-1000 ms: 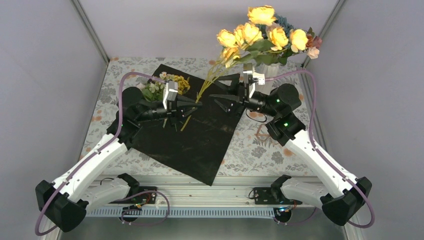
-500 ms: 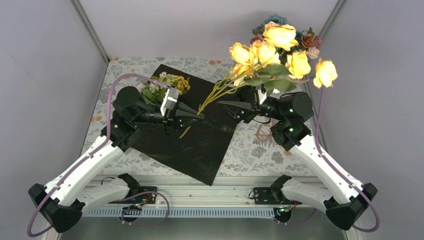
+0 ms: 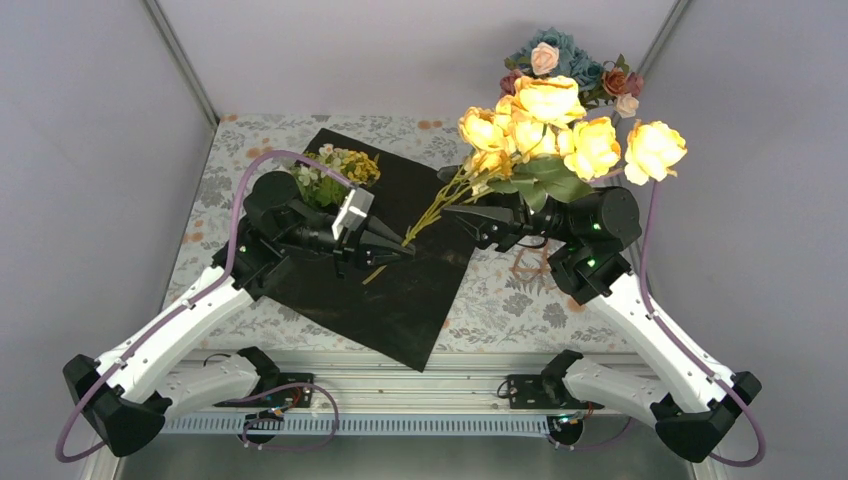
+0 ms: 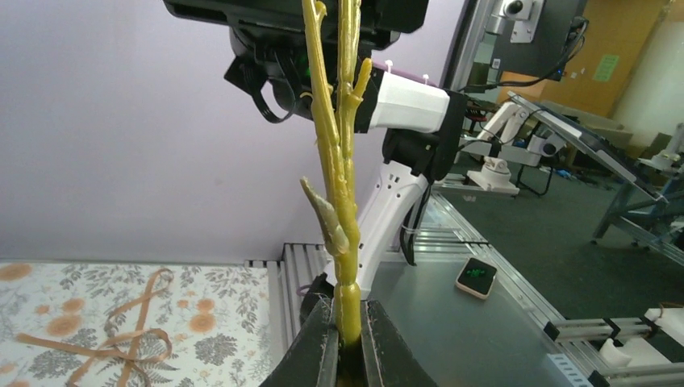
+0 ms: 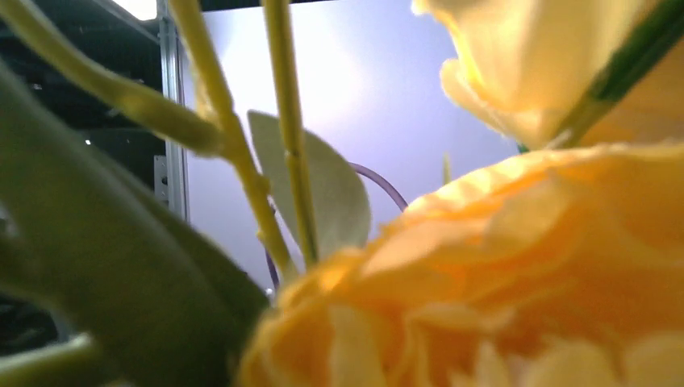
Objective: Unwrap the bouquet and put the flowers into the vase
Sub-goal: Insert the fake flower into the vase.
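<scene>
- Left gripper (image 3: 407, 248): my jaws are clamped tight near the foot of the yellow-green plastic stem (image 4: 342, 201) of a spray of yellow artificial roses (image 3: 560, 130). In the wrist view, both black fingers (image 4: 319, 355) press against the stem, which rises straight up between them.
- The held spray slants from my left gripper, above the sheet, up and to the right. Its blooms sit high over my right wrist.
- Right gripper (image 3: 446, 190): my jaws stand apart, one finger on each side of the stems part-way along the spray. I cannot tell whether either finger touches them.
- Right wrist view: it is filled by a blurred yellow bloom (image 5: 516, 274), thin stems (image 5: 282, 121) and a pale green leaf (image 5: 323, 185) close to the lens. My own fingers do not show there.
- The large black square sheet (image 3: 400, 300) lies open and flat on the floral-print tablecloth (image 3: 500, 300), with one corner reaching over the table's near edge.
- A small bunch of white and yellow flowers with green leaves (image 3: 335, 170) lies on the sheet's far left corner, just behind my left wrist.
- The lower end of the held stem sticks out above the sheet, just beside my left gripper.
- Blue, pink and rust blooms (image 3: 565, 65) stand at the back right corner, behind the yellow heads. What holds them is hidden.
- A brown ribbon (image 3: 522, 265) lies curled on the tablecloth right of the sheet, under my right arm.
</scene>
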